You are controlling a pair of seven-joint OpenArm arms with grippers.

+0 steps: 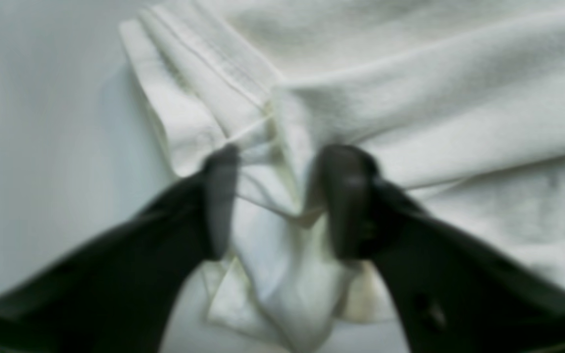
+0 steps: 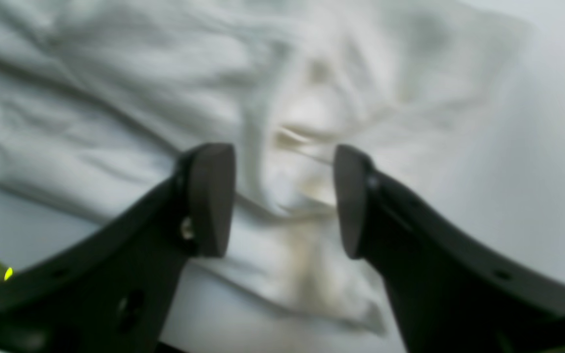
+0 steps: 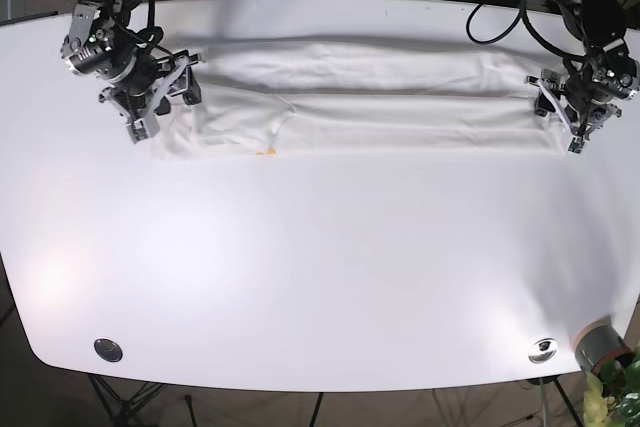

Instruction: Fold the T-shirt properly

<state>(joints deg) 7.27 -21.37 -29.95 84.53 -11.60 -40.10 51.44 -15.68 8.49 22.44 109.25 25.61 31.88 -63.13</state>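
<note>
Left end effector (image 1: 272, 201) – jaws opening, releasing bunched hem cloth at one end of T-shirt (image 3: 370, 97). Right end effector (image 2: 285, 201) – jaws spread, cloth lying between them, not gripped. One T-shirt, already a long narrow band on white bench (image 3: 320, 267), long axis running arm to arm; each end effector sits at its own end. Two arms, one garment.
</note>
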